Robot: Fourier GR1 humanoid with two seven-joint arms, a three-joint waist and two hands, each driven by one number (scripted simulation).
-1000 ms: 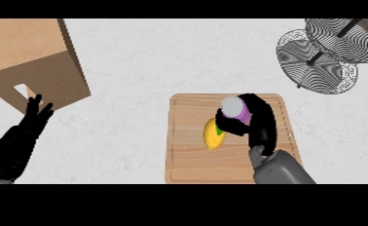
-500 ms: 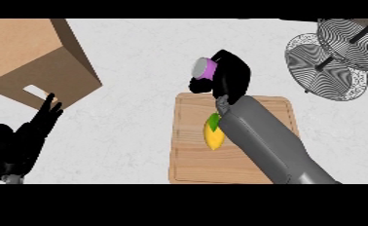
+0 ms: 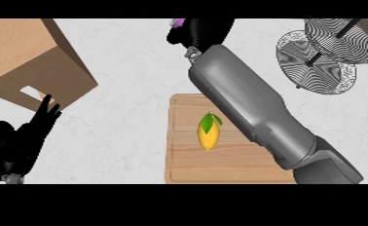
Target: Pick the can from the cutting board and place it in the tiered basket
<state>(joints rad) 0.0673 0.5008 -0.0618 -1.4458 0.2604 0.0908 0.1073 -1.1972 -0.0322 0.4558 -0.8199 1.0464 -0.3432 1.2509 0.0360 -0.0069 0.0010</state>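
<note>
My right hand (image 3: 205,30) is raised at the top of the head view, fingers curled round the purple can (image 3: 176,23), of which only a sliver shows at the upper edge. Its grey forearm crosses the wooden cutting board (image 3: 187,161), which lies low in the middle. The tiered wire basket (image 3: 323,54) stands at the upper right, to the right of the hand. My left hand (image 3: 28,137) rests open at the lower left edge, fingers up.
A yellow lemon with a green leaf (image 3: 208,133) lies on the cutting board. A brown cardboard box (image 3: 36,64) sits at the upper left, just above my left hand. Pale counter top runs between the box and the board.
My right hand has lifted the can off the cutting board and carried it up and away, now at the top edge. The forearm stretches further across the board. The view has barely shifted.
</note>
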